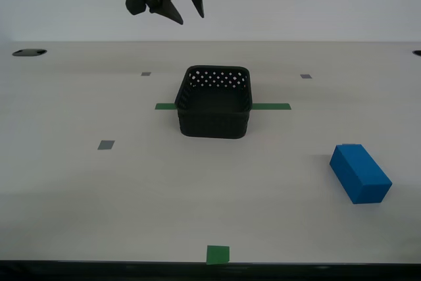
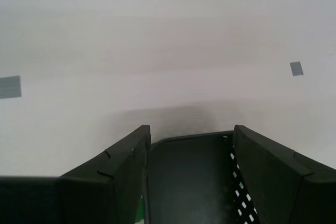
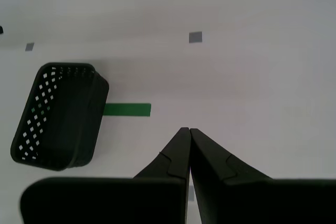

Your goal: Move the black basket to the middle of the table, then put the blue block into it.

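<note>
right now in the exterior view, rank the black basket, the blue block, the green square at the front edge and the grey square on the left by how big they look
1. black basket
2. blue block, though it sits nearer the camera, which inflates it
3. green square, also nearest the camera
4. grey square

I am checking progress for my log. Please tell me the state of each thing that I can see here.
black basket: upright, empty, standing on the green tape strip of the table.
blue block: lying flat on the table, outside the basket, untouched.
my second gripper: open, above the basket, holding nothing.
my first gripper: shut, empty, beside the basket.
</note>
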### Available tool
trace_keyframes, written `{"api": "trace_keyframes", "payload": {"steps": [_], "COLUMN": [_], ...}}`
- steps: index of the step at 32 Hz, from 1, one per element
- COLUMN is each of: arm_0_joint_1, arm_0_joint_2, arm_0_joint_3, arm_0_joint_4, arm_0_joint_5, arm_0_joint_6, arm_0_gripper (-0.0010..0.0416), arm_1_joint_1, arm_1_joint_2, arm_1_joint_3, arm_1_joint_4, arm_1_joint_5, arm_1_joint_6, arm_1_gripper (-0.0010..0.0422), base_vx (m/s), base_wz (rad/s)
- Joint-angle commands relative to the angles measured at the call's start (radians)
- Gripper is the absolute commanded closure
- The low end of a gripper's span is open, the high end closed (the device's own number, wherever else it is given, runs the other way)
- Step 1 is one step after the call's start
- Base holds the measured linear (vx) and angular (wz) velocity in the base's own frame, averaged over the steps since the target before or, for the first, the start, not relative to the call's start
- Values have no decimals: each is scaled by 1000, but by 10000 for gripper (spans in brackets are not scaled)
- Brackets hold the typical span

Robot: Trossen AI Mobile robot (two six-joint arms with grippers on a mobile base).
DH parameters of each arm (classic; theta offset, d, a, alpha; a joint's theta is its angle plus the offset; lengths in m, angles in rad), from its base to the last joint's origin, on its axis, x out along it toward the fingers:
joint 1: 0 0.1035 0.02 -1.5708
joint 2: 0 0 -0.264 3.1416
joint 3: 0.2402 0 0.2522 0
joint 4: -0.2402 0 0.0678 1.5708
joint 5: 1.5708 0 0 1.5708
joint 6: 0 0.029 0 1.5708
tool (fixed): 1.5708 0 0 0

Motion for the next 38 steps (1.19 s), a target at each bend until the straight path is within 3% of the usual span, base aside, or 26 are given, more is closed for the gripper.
{"api": "trace_keyframes", "payload": {"steps": [1, 3, 5, 7, 10, 14, 18, 19, 22, 28, 32, 38], "arm_0_joint_1": [35, 62, 109, 169, 220, 255, 257, 261, 268, 340, 394, 406], "arm_0_joint_2": [0, 0, 1, 16, 56, 144, 177, 213, 314, 479, 542, 660], "arm_0_joint_3": [-19, -38, -65, -96, -130, -187, -187, -187, -187, -187, -187, -187], "arm_0_joint_4": [-104, -124, -130, -129, -129, -103, -84, -76, -71, -16, 16, 38], "arm_0_joint_5": [-11, -43, -124, -137, -137, -121, -94, -71, -71, -69, -30, 25], "arm_0_joint_6": [1, 5, 34, 57, 60, 61, 61, 60, 56, 49, 54, 51], "arm_0_gripper": [405, 405, 404, 400, 377, 274, 163, 81, 0, 48, 35, 12], "arm_1_joint_1": [25, 36, 49, 56, 65, 93, 129, 149, 162, 169, 173, 175], "arm_1_joint_2": [0, 0, 0, 0, 0, 0, 0, 0, 0, 0, 1, 1], "arm_1_joint_3": [4, 4, 3, 3, -1, -8, -8, -9, -9, -9, -9, -9], "arm_1_joint_4": [-7, -7, -8, -8, -7, -34, -40, -41, -42, -43, -44, -44], "arm_1_joint_5": [1, 1, 0, -5, -39, -64, -67, -67, -68, -70, -71, -70], "arm_1_joint_6": [12, 15, 31, 55, 80, 133, 140, 140, 143, 155, 162, 166], "arm_1_gripper": [202, 202, 202, 202, 202, 202, 202, 202, 202, 202, 202, 202], "base_vx": [0, 0, 0, 0, 0, 0, 0, 0, 0, 0, 0, 0], "base_wz": [0, 0, 0, 0, 0, 0, 0, 0, 0, 0, 0, 0]}}
